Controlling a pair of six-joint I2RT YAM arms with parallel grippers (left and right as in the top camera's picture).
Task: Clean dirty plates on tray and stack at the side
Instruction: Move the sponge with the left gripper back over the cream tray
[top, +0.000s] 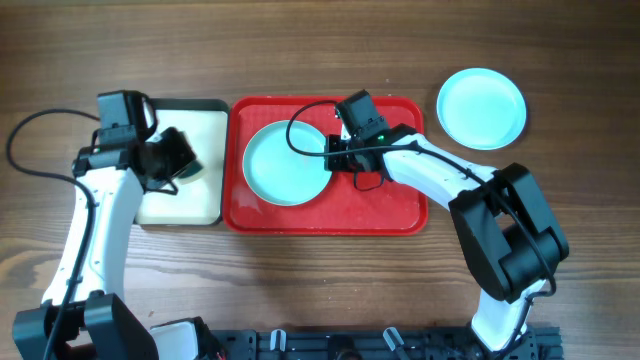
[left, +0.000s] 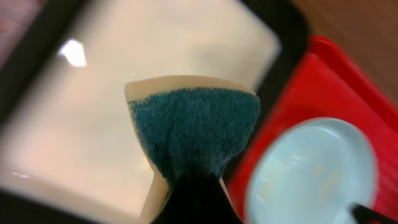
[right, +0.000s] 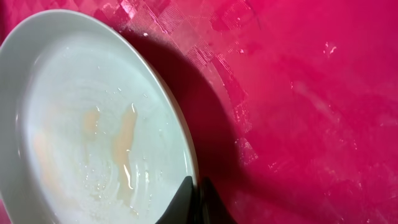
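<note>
1. There is one red tray (top: 385, 205) in the middle of the table (top: 300, 40). One smaller cream tray (top: 190, 205) lies just beside its left edge.
2. I count two pale blue plates. One plate (top: 481, 108) sits off the red tray, past its far right corner, and looks clean, so I judge that one done. From above I can't tell whether another lies under it.
3. The dirty plate (top: 280, 165) lies in the red tray's left half and is still to be wiped and stacked.
4. My right gripper (right: 198, 202) has its fingertips pinched onto that plate's right rim.
5. My left gripper (left: 193, 180) is clamped on the one sponge (left: 193, 134), above the cream tray.
6. Yellowish smears (right: 124, 146) still streak the dirty plate.
</note>
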